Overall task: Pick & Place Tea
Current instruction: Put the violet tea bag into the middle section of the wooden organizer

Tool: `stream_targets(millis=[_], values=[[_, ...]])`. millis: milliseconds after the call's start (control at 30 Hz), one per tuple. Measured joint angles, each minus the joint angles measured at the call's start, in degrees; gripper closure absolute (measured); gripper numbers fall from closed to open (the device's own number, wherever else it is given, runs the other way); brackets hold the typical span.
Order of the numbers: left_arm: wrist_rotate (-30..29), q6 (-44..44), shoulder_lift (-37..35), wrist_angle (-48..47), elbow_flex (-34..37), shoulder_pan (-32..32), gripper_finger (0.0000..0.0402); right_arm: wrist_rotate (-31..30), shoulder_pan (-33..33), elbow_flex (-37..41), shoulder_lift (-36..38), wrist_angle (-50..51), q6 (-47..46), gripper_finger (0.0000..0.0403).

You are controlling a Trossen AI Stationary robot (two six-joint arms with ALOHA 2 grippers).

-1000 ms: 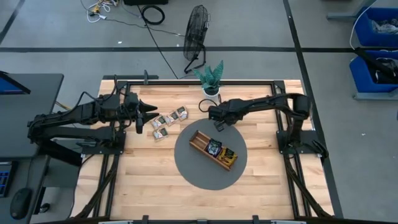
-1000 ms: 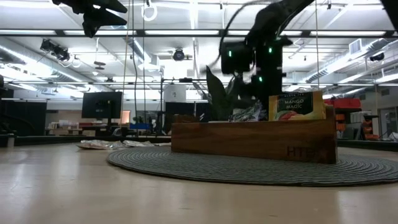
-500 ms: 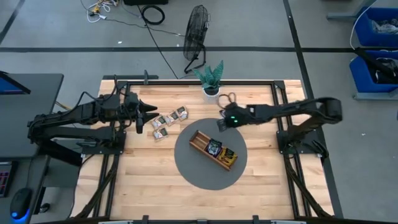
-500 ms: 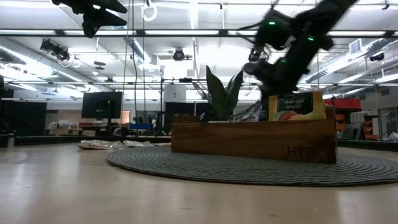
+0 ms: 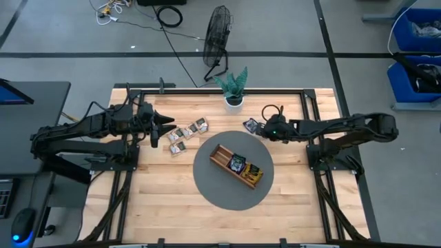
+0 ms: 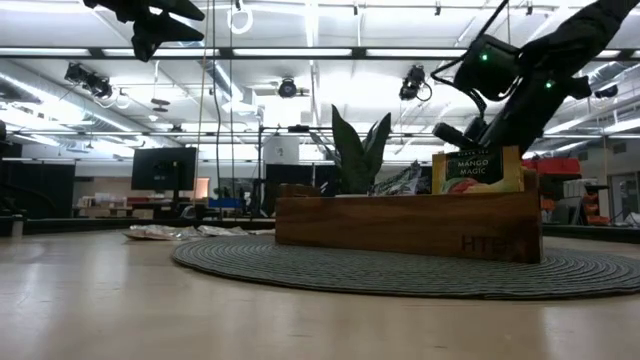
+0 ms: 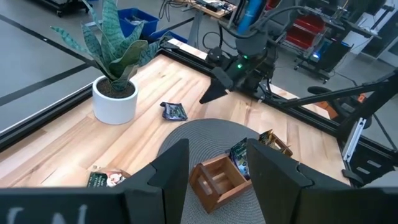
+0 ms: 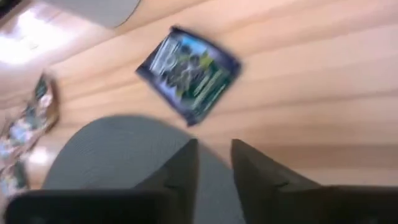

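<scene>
Two dark arms over a pale wooden worktop (image 5: pixel 172 200). Left arm stretched in from the left edge, its left claw (image 5: pixel 167 126) hanging above a cluster of tea sachets (image 5: pixel 185 136) near the far-left part of the worktop, fingers (image 7: pixel 171 171) parted and empty. Right arm folded low from the right edge, right claw (image 5: pixel 265 127) hovering just beside a dark sachet (image 5: pixel 251 125) lying flat on bare wood between the potted plant (image 5: pixel 233 88) and the round grey mat (image 5: pixel 233 174); fingers (image 8: pixel 180 168) a little apart, gripping nothing, the sachet clear of them.

Centred on the worktop, the mat carrying a long wooden tray (image 5: pixel 236 165) set askew, with two sachets standing in its compartments: a dark one (image 5: pixel 237 163) and a yellow-orange one (image 5: pixel 252 171). Around the worktop, a grey floor crossed with dark tape lines, a floor fan (image 5: pixel 218 34) beyond the far edge, blue bins (image 5: pixel 419 41) past the far-right corner.

Seen only from the low view: a wide hall with strip lights and monitors behind, and the yellow-orange sachet's printed face rising above the tray wall. Seen only from the right wrist view: the loose sachet's blue-and-green print. From the left wrist view too: the right arm's green indicator light and an empty tray compartment.
</scene>
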State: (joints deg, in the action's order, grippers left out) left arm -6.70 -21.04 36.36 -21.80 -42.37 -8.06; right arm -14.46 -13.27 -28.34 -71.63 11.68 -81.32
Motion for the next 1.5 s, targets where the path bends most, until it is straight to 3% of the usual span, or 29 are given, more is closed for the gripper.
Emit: stream_targets(millis=[233,400,567,767,967,1100,1233,1500], values=[[-0.02,-0.41,0.0,-0.06,0.0,0.0,0.0236,-0.96,-5.25,0.0,-2.11,0.18,2.36,0.0194],[-0.02,-0.44,0.0,-0.45,0.0,-0.01,0.0236,-0.43,-8.74,-0.03,-3.77,-4.49,5.71,0.0164],[-0.02,-0.83,0.0,-0.92,0.0,-0.01,0.0236,0.55,-10.46,-0.07,-5.78,-8.05,9.99,0.0169],[-0.02,-1.06,0.0,-1.33,0.0,-0.02,0.0236,1.59,-10.4,-0.12,-7.35,-21.92,18.74,0.0195],[-0.02,-1.0,0.0,-2.22,0.0,0.0,0.0236,8.91,-11.35,-0.15,-12.94,-20.76,17.79,0.0228],[-0.02,-1.31,0.0,-3.15,0.0,-0.02,0.0236,9.91,-10.37,-0.28,-15.88,-21.74,19.0,0.0238],[-0.04,-2.33,0.0,-3.52,0.0,-0.01,0.0236,10.01,-10.26,-3.33,-17.27,-12.88,20.49,0.0243],[-0.03,-2.71,0.0,-3.48,0.0,-0.04,0.0236,9.39,-10.35,-11.75,-16.72,5.92,34.05,0.0257]])
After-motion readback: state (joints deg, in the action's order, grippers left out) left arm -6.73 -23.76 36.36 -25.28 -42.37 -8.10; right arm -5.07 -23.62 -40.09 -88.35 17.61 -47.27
